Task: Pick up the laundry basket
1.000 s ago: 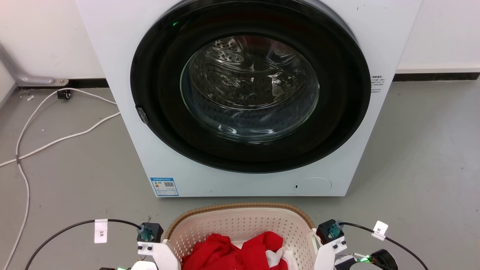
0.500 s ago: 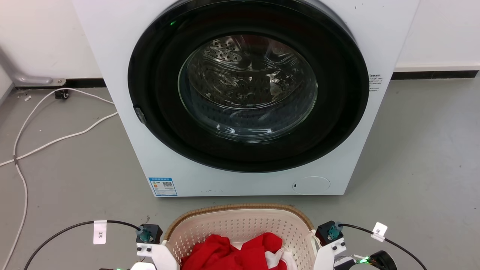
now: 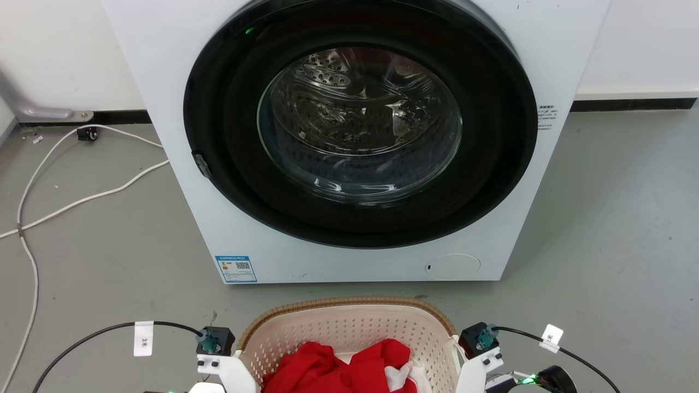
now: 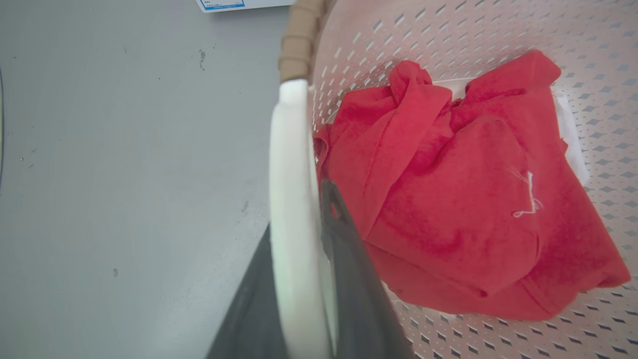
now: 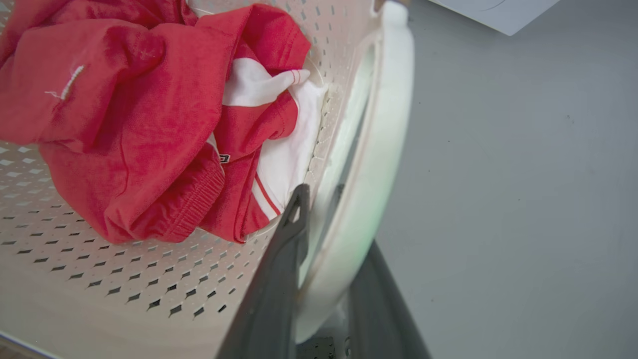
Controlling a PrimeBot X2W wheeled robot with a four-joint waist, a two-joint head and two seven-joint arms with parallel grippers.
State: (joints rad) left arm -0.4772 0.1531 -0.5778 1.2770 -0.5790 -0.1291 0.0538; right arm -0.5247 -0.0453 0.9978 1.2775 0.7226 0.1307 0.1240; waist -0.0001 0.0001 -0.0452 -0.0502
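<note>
Left gripper: jaws narrow, clamped on the laundry basket at its white side handle, with one dark finger inside the wall and one outside. Right gripper: same hold, narrow on the opposite white handle, which fills the gap between its fingers. The basket sits bottom centre in the head view, just before the washing machine, over grey floor. Cream perforated walls, brown woven-look rim, rounded corners. Inside lies a crumpled red garment, with white cloth against the right wall. The near half of the basket is cut off by the frame edge. Base hidden, so cannot tell whether it touches the floor. Outer fingertips are blurred behind the handles.
</note>
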